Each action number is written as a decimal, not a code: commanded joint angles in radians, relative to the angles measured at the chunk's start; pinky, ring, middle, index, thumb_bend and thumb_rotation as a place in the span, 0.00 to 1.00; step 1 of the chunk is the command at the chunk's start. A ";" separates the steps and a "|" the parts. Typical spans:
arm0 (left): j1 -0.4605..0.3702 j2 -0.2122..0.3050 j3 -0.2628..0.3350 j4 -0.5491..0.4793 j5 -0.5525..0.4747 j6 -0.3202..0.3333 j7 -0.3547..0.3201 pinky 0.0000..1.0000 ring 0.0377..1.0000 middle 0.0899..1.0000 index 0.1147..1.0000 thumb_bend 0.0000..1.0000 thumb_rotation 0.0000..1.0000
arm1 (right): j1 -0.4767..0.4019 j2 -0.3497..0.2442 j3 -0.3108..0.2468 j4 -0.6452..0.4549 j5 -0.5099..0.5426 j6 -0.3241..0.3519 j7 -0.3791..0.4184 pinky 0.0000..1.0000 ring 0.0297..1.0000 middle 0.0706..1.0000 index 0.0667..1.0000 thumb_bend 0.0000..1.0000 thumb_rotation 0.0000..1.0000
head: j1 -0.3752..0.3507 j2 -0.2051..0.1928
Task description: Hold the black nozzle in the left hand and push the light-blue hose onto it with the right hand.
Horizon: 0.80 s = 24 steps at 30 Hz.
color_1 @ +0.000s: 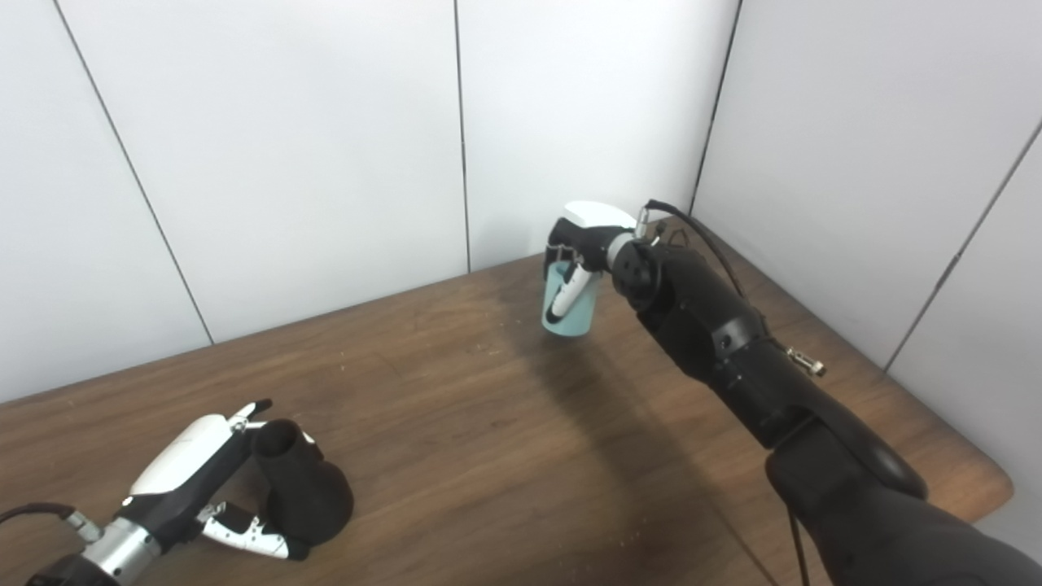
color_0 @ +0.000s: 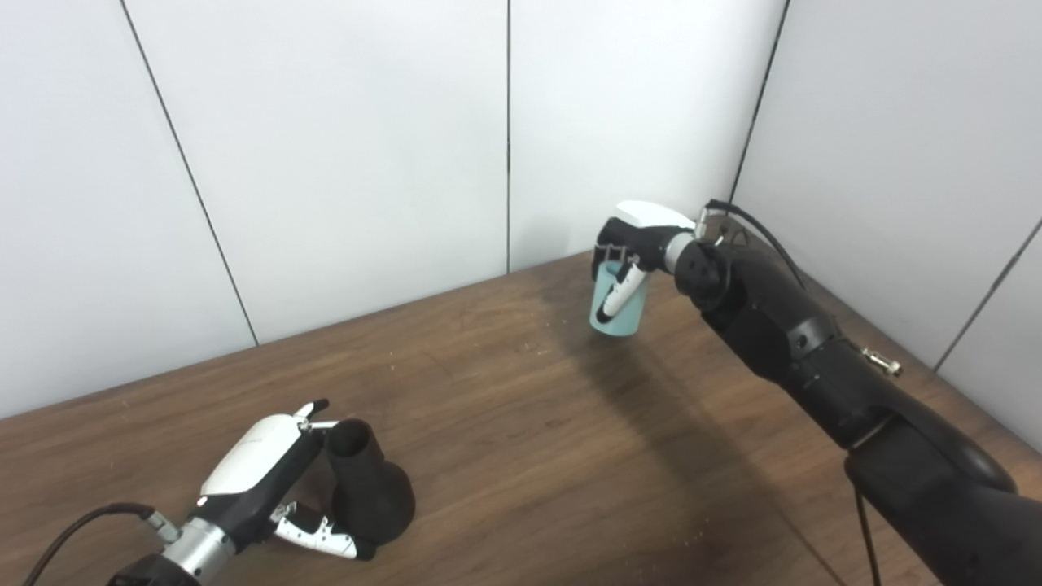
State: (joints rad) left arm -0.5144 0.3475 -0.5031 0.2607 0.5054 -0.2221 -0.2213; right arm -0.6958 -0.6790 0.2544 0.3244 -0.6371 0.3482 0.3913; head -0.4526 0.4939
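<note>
Two parts: nozzle (color_0: 368, 485) near the front left of the table (color_0: 521, 423); hose (color_0: 616, 307) toward the far right corner, well apart from it.
Nozzle: black, standing on its flared base, narrow open neck upward and leaning a little toward the back.
Left hand (color_0: 269, 480): beside the nozzle, fingers up at the neck and thumb curled round the base; it cups the nozzle, though I cannot tell from these views whether the grip is firm or only resting against it.
Hose: a short light-blue tube, upright, its lower end held close to the tabletop.
Right hand (color_1: 580, 244): fingers wrapped over the upper part of the hose from above, closed on it.
Step in hand: both parts look grasped but not yet brought together; the joining is still to do.
Doing it well: settle the left grip first so the nozzle cannot roll on its round base, then raise it and turn the neck toward the right side.
Hose approach: carry the hose across with its open lower end leading, so that end meets the neck squarely.
Alignment: line up the two axes before pushing; a skewed start will likely catch on the rim.
Push: steady, straight along the neck, with the left hand bracing against it.
Risk: the right fingers sit high on the hose, so the free end may wobble on contact.
</note>
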 commanded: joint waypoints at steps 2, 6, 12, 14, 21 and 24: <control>0.041 0.044 -0.023 0.043 0.055 0.075 -0.090 1.00 0.56 0.40 0.44 0.53 0.00 | -0.065 -0.034 -0.006 -0.062 -0.012 -0.004 0.013 0.43 0.46 0.44 0.43 0.52 0.00 | 0.011 0.002; 0.036 0.033 -0.028 0.047 0.060 0.081 -0.088 1.00 0.56 0.40 0.44 0.53 0.00 | -0.074 -0.033 -0.002 -0.139 -0.015 -0.003 0.053 0.43 0.46 0.44 0.43 0.52 0.00 | 0.043 0.007; 0.019 -0.001 -0.046 0.038 0.091 0.117 -0.091 1.00 0.57 0.40 0.44 0.53 0.00 | -0.106 -0.025 0.002 -0.344 0.033 -0.097 0.135 0.38 0.45 0.43 0.43 0.50 0.00 | 0.142 0.018; 0.013 -0.014 -0.055 0.034 0.103 0.130 -0.093 1.00 0.57 0.40 0.44 0.53 0.00 | -0.115 -0.019 0.002 -0.387 0.058 -0.144 0.147 0.38 0.45 0.43 0.43 0.50 0.00 | 0.195 0.025; -0.012 -0.047 -0.075 0.026 0.125 0.183 -0.111 1.00 0.56 0.44 0.41 0.53 0.00 | -0.138 0.005 0.006 -0.508 0.126 -0.202 0.215 0.37 0.44 0.43 0.45 0.50 0.00 | 0.293 0.042; -0.021 -0.056 -0.086 0.022 0.129 0.210 -0.117 1.00 0.56 0.44 0.41 0.53 0.00 | -0.150 0.016 0.001 -0.544 0.160 -0.214 0.245 0.36 0.43 0.43 0.45 0.50 0.00 | 0.334 0.048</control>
State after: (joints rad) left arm -0.5646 0.2854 -0.5454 0.2437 0.5706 -0.0757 -0.2539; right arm -0.7793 -0.6509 0.2791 -0.1849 -0.4938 0.1533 0.6388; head -0.1183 0.5399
